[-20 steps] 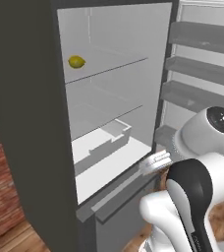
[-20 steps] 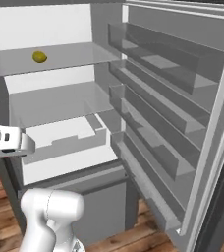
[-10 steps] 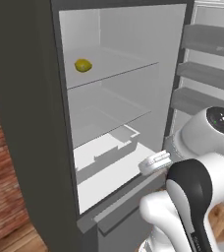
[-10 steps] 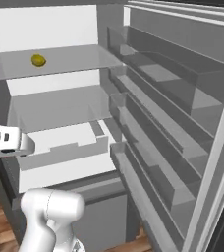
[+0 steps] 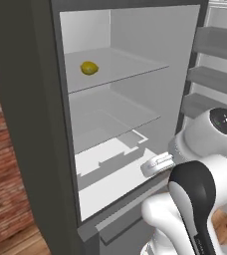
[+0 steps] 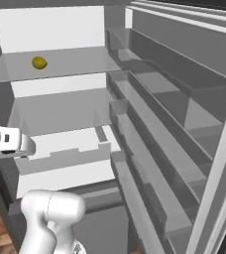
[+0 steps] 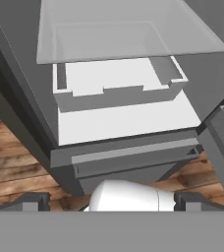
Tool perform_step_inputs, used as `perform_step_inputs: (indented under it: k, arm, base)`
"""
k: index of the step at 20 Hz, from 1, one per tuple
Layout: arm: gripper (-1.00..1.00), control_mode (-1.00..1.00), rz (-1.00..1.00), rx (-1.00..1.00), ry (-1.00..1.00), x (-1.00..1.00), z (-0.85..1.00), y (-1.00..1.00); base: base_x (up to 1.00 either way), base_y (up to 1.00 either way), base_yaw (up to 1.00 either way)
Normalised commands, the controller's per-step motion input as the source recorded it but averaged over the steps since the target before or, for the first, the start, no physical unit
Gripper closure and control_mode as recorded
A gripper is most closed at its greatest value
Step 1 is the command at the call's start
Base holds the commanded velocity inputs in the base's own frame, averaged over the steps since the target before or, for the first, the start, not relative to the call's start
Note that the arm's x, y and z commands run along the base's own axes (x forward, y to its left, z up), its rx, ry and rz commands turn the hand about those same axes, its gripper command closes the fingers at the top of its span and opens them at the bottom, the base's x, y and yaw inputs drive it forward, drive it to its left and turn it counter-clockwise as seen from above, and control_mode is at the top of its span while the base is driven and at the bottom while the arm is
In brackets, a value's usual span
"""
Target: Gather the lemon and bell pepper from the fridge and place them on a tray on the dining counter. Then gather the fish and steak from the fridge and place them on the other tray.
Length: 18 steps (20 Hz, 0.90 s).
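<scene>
Fridge [image 5: 41, 129] open. Lemon [image 5: 89, 67] on upper glass shelf [image 5: 120, 67], toward 10 o'clock of the opening in left base view, also at [image 6: 39, 62]; well apart from hand [image 7: 111, 199]. Hand released, fingers spread wide, nothing between them, aimed low at the white drawer [image 7: 119, 91]. Probably light, firm, smooth-skinned and prone to rolling. Best taken across the short middle, not the pointed ends; moderate squeeze. Needs raising to shelf level first.
</scene>
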Motion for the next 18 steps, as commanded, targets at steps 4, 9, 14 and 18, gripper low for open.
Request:
perform_step_inputs:
  k: [4,9,14,18]
  arm:
    - [-1.0,1.0,0.0,0.0,0.0,0.0,0.0,0.0]
    - [-1.0,1.0,0.0,0.0,0.0,0.0,0.0,0.0]
    - [-1.0,1.0,0.0,0.0,0.0,0.0,0.0,0.0]
    - [-1.0,1.0,0.0,0.0,0.0,0.0,0.0,0.0]
  base:
    - [0.5,-0.08,0.19]
    - [0.6,-0.02,0.21]
    - [0.66,0.0,0.26]
    - [0.68,0.0,0.27]
